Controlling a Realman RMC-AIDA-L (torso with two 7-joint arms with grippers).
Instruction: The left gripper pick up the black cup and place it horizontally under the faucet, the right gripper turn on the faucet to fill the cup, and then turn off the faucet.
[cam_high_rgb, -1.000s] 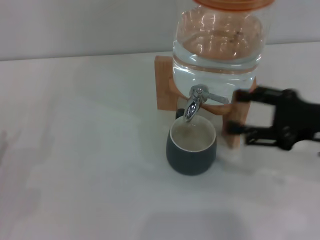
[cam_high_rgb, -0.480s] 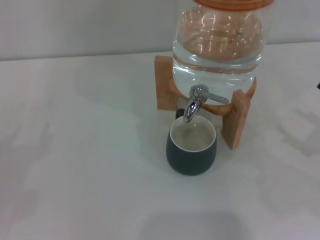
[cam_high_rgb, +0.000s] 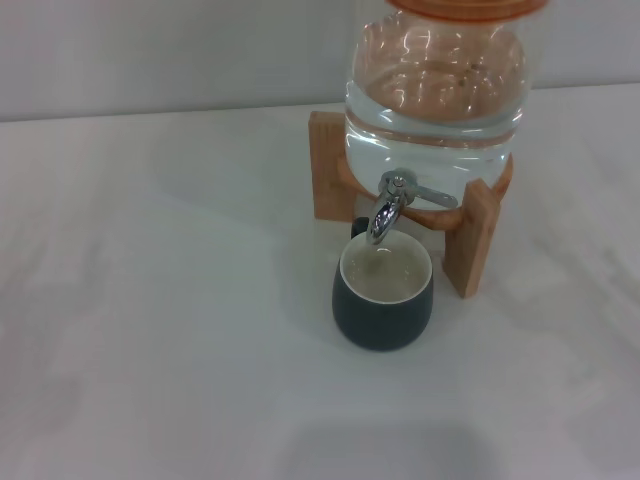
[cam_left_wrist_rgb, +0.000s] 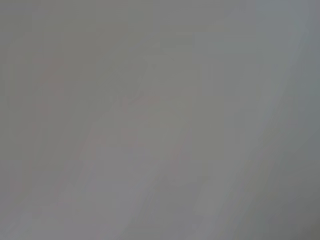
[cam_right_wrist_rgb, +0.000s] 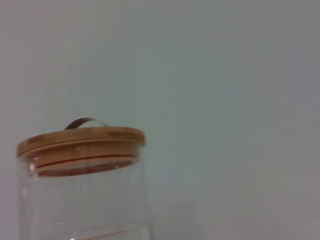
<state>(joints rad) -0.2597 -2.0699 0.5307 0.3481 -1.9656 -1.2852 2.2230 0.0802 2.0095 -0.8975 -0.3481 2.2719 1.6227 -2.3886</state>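
Head view: black cup (cam_high_rgb: 383, 296) stands upright on the white table (cam_high_rgb: 150, 300), just below the spout of the faucet (cam_high_rgb: 385, 212); its handle pokes out at the back, toward the wooden stand (cam_high_rgb: 475, 240).
Cup contents: cream inside with what looks like water in it; the level is hard to read.
Faucet: chrome spigot on the glass jar (cam_high_rgb: 435, 100), lever pointing out to the robot's right; no stream visible, so it is probably shut off.
Grippers in head view: neither arm shows; the left gripper and the right gripper are both outside this picture.
Left wrist view: only a blank grey surface; no claw, no cup, so whether its fingers are spread or closed cannot be told.
Right wrist view: the jar's wooden lid (cam_right_wrist_rgb: 80, 142) with a metal loop on top, seen against a plain wall; that arm's own fingers do not show, so their state is unknown too.
Progress: filling and shutting off appear done, judging by the still faucet and the absent arms.
Risk: a lever not fully closed would drip on and overfill the cup; an arm returning low could knock it and spill.
Count: one cup, one faucet, one jar, one stand, one lid; no grippers visible.
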